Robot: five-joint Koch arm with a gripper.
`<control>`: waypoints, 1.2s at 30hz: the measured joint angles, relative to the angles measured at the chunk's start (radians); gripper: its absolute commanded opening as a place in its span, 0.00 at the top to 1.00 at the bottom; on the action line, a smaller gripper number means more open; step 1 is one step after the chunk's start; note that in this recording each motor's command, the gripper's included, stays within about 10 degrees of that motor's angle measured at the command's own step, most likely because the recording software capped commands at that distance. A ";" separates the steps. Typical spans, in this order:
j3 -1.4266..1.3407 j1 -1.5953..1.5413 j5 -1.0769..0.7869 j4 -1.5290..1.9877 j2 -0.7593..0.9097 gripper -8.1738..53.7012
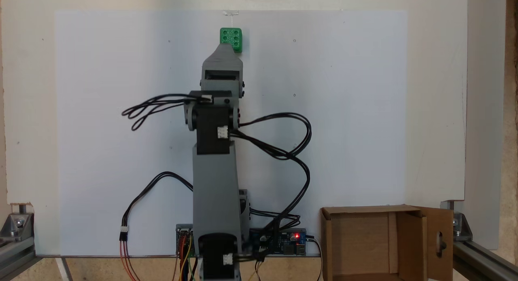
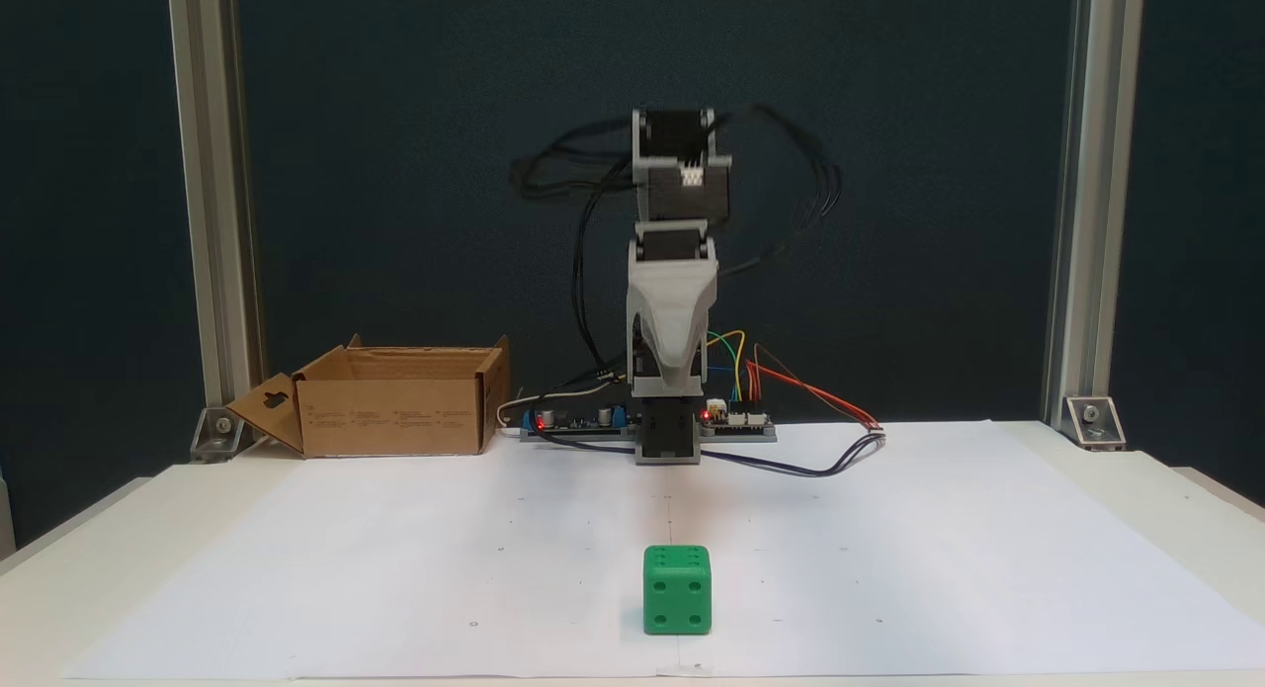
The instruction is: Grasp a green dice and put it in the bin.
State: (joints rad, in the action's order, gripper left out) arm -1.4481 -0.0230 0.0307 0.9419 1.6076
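Risk judged: grey 3D-printed gripper (image 2: 670,376) hung high and well behind the small bright green plastic dice (image 2: 677,589); a long reach could nudge it off. Dice sat on white paper, untouched, ahead of the gripper. Jaw opening couldn't be told. Brown cardboard bin (image 2: 395,410) off to the side

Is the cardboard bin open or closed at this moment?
Open. The bin shows its bare brown inside from above, and its flaps stand spread outward.
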 measured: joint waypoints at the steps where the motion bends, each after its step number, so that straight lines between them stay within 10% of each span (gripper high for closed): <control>1: 0.063 0.000 0.009 0.051 -0.035 0.19; 18: 0.825 0.000 0.092 0.434 -0.528 0.16; 36: 0.894 0.000 0.094 0.440 -0.712 0.13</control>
State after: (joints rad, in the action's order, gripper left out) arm -0.5538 -0.0230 0.1243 1.3821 0.8958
